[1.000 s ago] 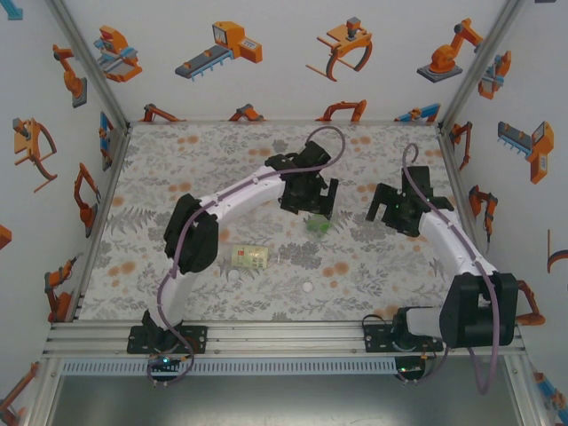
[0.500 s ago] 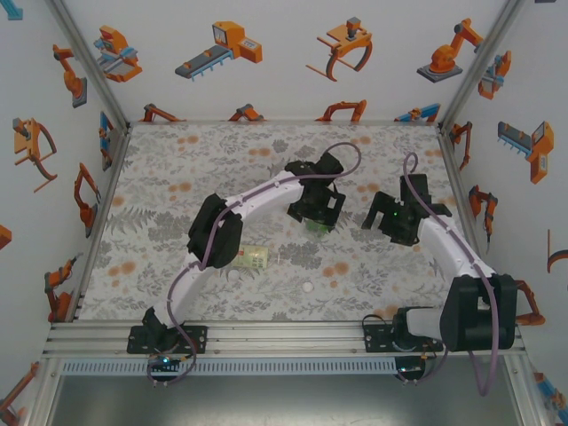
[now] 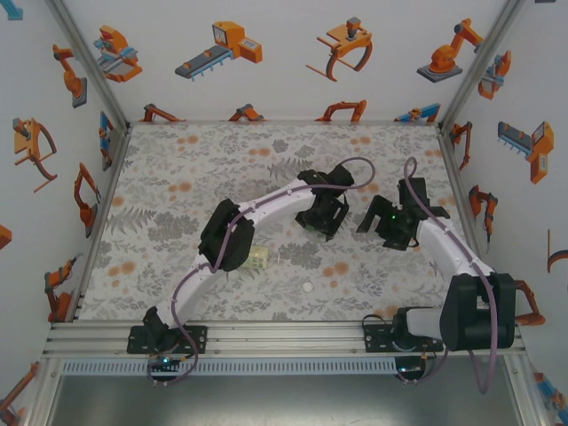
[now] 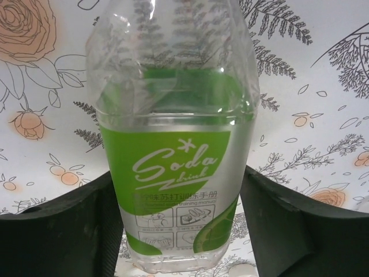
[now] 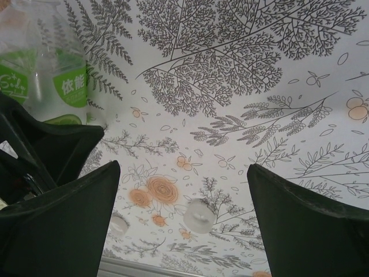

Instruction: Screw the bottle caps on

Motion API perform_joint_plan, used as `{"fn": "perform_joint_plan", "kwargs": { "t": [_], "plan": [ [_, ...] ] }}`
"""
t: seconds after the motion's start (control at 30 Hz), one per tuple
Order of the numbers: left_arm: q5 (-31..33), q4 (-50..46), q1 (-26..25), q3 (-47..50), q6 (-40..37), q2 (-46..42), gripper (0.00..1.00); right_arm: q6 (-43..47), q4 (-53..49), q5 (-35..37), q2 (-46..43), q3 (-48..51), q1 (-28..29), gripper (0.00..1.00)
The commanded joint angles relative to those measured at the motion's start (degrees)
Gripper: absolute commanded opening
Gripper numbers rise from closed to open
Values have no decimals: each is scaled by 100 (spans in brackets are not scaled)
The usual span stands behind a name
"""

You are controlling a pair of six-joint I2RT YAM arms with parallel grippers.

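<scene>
Left arm is reaching further right than a second ago, putting left gripper right of mat centre, close to right gripper, which is edging slightly toward it. Top view: slim bottle is lying on its side left of centre toward the near edge, partly under the left elbow. White cap is lying loose near the near edge, about mid-width. Left wrist: fingers are closing around the squat green bottle's lower body, not yet clamping it, with the label facing the camera. Right wrist: right jaws are standing wide apart, gripping nothing, over bare mat. White cap is lying beyond them and a second cap is peeking past one finger. Squat green bottle is standing off to the side, next to a left gripper finger.
</scene>
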State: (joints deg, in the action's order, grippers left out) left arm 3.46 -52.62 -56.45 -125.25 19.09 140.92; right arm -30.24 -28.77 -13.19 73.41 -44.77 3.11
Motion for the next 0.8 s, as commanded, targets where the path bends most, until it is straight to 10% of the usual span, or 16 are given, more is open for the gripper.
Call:
{"fn": "perform_joint_plan", "kwargs": {
  "t": [0.0,0.4,0.77],
  "plan": [
    [108,-265,2,-115,-135,13,65,-88,-212,-211,-237,-106,31,81],
    [107,418,274,584,-300,-1387,54,152,-552,-1065,-530,-1129,31,80],
    [-2291,3435,1270,3493,221,-4269,48,-328,1527,-2590,-1325,-1302,38,76]
  ]
}}
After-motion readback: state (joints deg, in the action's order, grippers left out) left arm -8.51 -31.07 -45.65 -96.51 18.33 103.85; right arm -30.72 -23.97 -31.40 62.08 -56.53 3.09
